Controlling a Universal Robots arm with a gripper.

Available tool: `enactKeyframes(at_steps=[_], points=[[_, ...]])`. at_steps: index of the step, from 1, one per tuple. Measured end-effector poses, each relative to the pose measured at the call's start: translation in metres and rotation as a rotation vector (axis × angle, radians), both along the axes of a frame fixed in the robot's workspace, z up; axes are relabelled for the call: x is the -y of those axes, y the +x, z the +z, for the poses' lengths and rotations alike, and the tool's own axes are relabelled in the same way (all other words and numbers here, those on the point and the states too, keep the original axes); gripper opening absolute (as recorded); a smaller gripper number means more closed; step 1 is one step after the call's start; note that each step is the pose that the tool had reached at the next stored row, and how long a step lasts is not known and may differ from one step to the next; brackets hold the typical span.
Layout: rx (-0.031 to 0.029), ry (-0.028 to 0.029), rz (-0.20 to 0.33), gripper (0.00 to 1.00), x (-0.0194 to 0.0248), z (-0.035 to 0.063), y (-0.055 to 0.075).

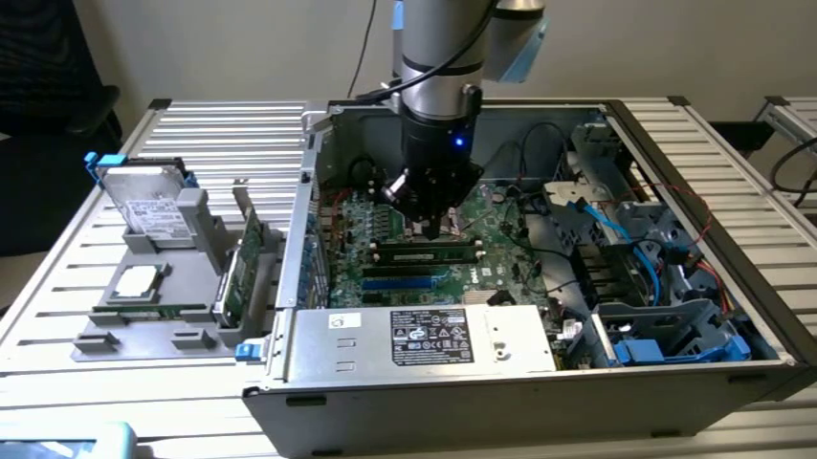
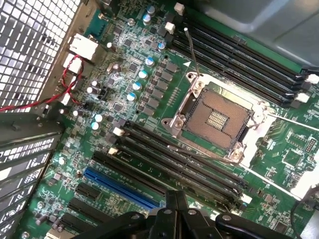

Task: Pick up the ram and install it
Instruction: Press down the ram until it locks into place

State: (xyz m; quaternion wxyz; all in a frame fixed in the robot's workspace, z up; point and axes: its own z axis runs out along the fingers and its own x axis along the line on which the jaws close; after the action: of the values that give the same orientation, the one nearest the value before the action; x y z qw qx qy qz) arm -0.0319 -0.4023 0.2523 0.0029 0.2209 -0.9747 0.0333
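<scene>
The end effector (image 1: 431, 222), seemingly clenched and empty, hovers over the ram (image 1: 428, 255) seated mid-motherboard (image 1: 504, 225); the ram looks light, stiff and fragile, best gripped along its long edges.

Illumination is uneven. Strong glare washes the motherboard (image 2: 279, 149) beyond the CPU socket (image 2: 215, 118). The end effector (image 2: 175, 219) appears dark, out of focus. Case interior (image 1: 575, 220) is shadowed.

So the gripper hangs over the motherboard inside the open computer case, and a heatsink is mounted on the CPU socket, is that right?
Not quite: no heatsink is mounted. The wrist view shows the CPU socket bare, with its contact field exposed. The gripper does hang over the motherboard inside the open computer case.
</scene>
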Motion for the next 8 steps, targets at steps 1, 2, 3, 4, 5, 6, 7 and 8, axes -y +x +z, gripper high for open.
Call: enactKeyframes(at_steps=[1,2,3,4,5,6,7,8], points=[[0.0021,0.0,-0.011,0.11,0.0,0.0,0.0],[0.004,0.0,-0.022,0.11,0.0,0.0,0.0],[0.0057,0.0,-0.033,0.11,0.0,0.0,0.0],[0.0076,0.0,-0.045,0.11,0.0,0.0,0.0],[0.0091,0.0,-0.055,0.11,0.0,0.0,0.0],[0.0108,-0.0001,-0.068,0.11,0.0,0.0,0.0],[0.0122,-0.0001,-0.079,0.11,0.0,0.0,0.0],[0.0136,-0.0001,-0.09,0.11,0.0,0.0,0.0]])
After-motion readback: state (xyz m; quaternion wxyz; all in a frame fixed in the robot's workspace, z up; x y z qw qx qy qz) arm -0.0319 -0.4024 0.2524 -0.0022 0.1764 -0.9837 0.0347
